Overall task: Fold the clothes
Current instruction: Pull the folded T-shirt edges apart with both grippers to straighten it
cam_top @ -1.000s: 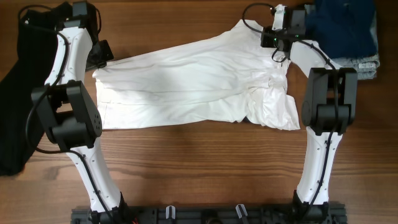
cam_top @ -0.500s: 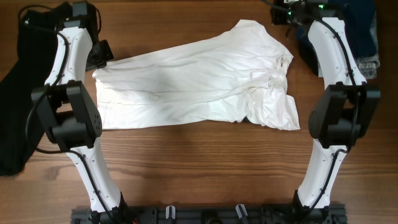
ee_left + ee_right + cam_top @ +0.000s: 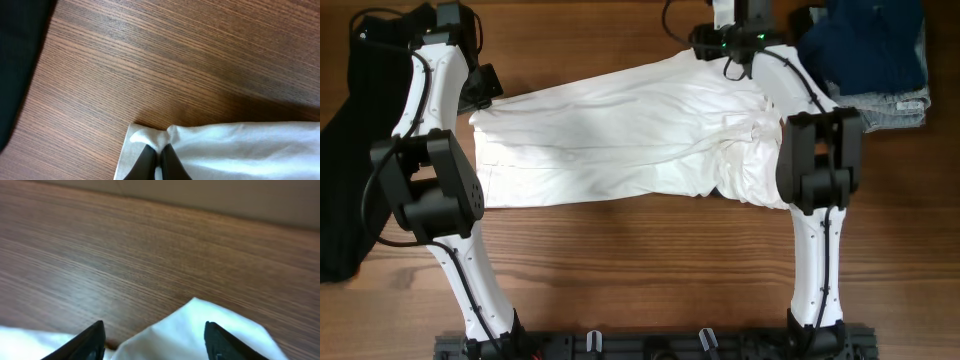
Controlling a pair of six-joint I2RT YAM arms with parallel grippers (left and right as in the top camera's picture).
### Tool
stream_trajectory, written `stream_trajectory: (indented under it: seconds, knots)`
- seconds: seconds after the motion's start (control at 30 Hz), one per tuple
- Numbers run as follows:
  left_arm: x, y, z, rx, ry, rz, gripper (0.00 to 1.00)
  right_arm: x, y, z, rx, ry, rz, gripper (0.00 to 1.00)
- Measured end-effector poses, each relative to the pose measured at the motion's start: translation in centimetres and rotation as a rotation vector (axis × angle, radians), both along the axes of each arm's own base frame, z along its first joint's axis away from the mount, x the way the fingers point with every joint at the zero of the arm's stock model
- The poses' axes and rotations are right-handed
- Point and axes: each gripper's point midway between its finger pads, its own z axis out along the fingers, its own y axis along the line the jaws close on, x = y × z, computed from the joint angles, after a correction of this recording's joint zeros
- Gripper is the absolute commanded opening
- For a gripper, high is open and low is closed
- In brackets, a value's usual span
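The white T-shirt (image 3: 620,135) lies spread across the middle of the desk (image 3: 640,270), bunched in wrinkles at its right end. A black garment (image 3: 345,150) lies at the desk's left edge, and folded navy and pale denim pieces (image 3: 875,55) lie at the far right corner. The left hand (image 3: 159,152) is clenched on the shirt's far left corner, pinching a small fold of fabric, while the right hand (image 3: 154,330) is released, its fingers wide apart on either side of the shirt's far right corner.
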Motion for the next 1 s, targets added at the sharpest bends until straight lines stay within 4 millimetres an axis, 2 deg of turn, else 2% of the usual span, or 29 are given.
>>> stream_trajectory:
  seconds: [0.1, 0.27, 0.5, 0.57, 0.63, 0.67, 0.77, 0.87, 1.0]
  knots:
    - [0.0, 0.0, 0.0, 0.0, 0.0, 0.0, 0.04, 0.4, -0.9, -0.9, -0.015, 0.003, -0.036, 0.72]
    - [0.0, 0.0, 0.0, 0.0, 0.0, 0.0, 0.04, 0.9, -2.7, -0.9, -0.064, -0.013, -0.102, 0.73]
    - [0.1, 0.0, 0.0, 0.0, -0.006, 0.0, 0.04, 1.1, -3.5, -1.2, -0.095, -0.013, -0.133, 0.71]
    - [0.3, 0.0, 0.1, -0.001, -0.014, 0.0, 0.04, 0.8, -3.6, -1.9, -0.102, 0.004, -0.135, 0.71]
    - [0.4, 0.0, 0.1, -0.001, -0.016, -0.001, 0.04, 0.3, -3.6, -3.3, -0.11, 0.04, -0.134, 0.68]
    - [0.4, 0.0, 0.1, -0.001, -0.016, -0.001, 0.04, 0.3, -3.7, -3.7, -0.115, 0.041, -0.133, 0.64]
    - [0.4, 0.0, 0.1, -0.002, -0.017, -0.001, 0.04, 0.2, -3.7, -3.8, -0.119, 0.052, -0.132, 0.3]
    - [0.4, 0.0, 0.1, -0.002, -0.016, -0.001, 0.04, 0.0, -3.6, -3.9, -0.118, 0.062, -0.127, 0.17]
    - [0.4, 0.0, 0.1, -0.002, -0.016, -0.001, 0.04, -0.5, -3.6, -3.5, -0.125, 0.102, -0.125, 0.12]
